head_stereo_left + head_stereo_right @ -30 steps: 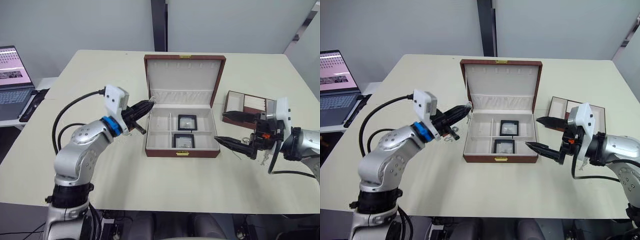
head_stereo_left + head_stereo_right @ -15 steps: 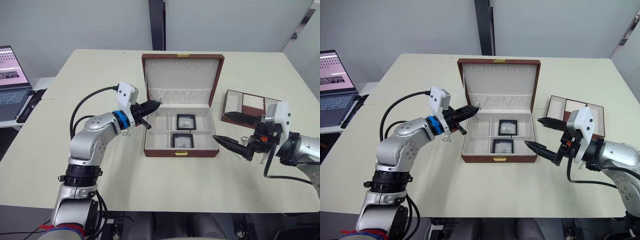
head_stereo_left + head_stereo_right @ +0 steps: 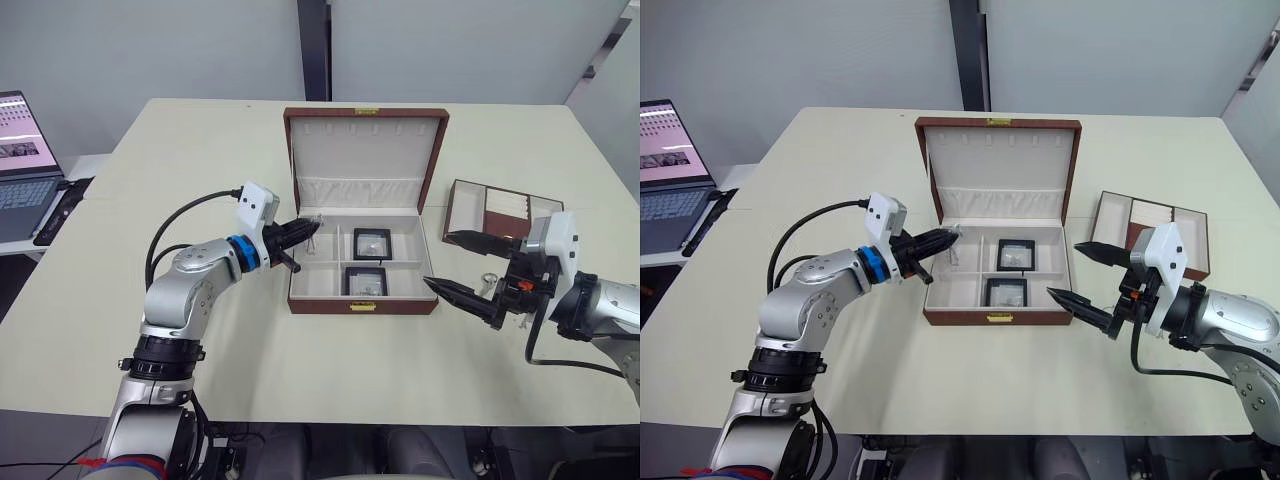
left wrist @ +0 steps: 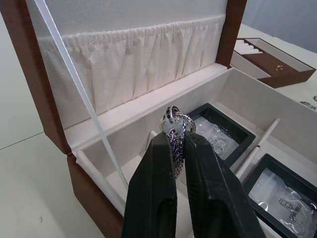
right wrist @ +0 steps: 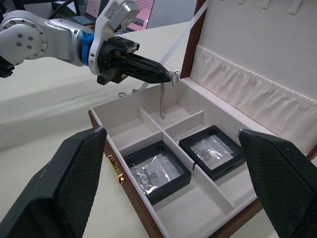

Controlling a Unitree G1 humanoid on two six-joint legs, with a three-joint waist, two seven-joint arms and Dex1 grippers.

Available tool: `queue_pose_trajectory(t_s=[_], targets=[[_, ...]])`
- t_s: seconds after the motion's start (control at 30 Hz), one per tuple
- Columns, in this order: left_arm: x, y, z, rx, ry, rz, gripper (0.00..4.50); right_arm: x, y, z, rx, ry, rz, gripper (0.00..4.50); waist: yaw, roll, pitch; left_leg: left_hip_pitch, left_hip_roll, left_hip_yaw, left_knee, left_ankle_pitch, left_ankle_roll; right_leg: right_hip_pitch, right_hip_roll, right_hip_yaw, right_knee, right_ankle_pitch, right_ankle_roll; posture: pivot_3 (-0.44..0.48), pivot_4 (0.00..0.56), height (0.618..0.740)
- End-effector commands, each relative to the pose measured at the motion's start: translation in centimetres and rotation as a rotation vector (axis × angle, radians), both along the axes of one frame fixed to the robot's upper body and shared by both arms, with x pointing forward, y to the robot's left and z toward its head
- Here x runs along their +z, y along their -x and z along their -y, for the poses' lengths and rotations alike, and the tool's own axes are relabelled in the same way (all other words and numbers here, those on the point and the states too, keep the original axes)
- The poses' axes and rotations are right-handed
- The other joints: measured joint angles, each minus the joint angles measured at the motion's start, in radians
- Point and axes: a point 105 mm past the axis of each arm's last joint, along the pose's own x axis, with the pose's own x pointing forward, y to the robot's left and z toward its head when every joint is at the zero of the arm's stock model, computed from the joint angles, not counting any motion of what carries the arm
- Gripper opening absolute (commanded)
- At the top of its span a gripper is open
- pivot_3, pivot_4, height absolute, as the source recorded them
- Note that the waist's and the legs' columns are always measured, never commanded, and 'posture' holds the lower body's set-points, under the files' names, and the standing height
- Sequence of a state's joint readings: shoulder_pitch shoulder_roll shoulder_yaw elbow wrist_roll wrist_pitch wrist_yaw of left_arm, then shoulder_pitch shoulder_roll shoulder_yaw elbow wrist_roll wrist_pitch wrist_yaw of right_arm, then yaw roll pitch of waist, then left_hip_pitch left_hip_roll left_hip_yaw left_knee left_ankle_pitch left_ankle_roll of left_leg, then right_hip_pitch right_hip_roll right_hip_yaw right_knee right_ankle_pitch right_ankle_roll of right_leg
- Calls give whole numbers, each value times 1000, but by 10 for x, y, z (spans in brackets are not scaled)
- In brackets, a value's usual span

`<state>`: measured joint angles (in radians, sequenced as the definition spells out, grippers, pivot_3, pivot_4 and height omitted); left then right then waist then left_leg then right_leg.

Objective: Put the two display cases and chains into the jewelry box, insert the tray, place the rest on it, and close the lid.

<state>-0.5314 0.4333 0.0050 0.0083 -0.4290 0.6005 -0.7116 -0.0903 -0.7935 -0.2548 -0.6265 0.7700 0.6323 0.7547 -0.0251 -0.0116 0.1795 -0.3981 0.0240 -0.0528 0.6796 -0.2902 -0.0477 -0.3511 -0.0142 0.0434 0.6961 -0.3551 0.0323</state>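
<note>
A: From the head view, what's on your cream table [image 3: 200,140]?

B: The jewelry box [image 3: 364,298] sits open, lid [image 3: 366,150] up, both display cases [image 3: 372,243] [image 3: 366,281] inside. The tray [image 3: 500,210] waits beside it.

A: Your left wrist view?

B: The left gripper [image 4: 179,141] pinches a chain [image 4: 174,130] over the box's rear left compartment.

A: Right wrist view?

B: The right gripper [image 5: 171,148] is spread wide, empty. You've still got the chains, tray, small pieces and lid closing to do.

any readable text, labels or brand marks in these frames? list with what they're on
None can be read.
Laptop screen: shows content, too small to read.
Card inside the front display case: faint print, too blurred to read.
Jewelry box, tray, grippers: no markings visible.
</note>
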Motion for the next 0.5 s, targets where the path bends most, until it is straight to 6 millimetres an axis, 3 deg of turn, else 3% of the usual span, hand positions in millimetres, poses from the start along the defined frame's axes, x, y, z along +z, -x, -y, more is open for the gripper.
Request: queue_pose_trajectory(t_s=[0.03,0.1,0.5], targets=[[8,2,5,-25,8,40,45,13,5,-1,5,-10,57,4500,0,0,0,0,0,0,0,0,0,0,0,0,0,0,0,0,150,740],[9,2,5,-23,15,43,45,12,5,-1,5,-9,55,4500,0,0,0,0,0,0,0,0,0,0,0,0,0,0,0,0,150,740],[20,12,4,-94,83,39,3642,14,5,2,4,-6,52,4500,0,0,0,0,0,0,0,0,0,0,0,0,0,0,0,0,150,740]])
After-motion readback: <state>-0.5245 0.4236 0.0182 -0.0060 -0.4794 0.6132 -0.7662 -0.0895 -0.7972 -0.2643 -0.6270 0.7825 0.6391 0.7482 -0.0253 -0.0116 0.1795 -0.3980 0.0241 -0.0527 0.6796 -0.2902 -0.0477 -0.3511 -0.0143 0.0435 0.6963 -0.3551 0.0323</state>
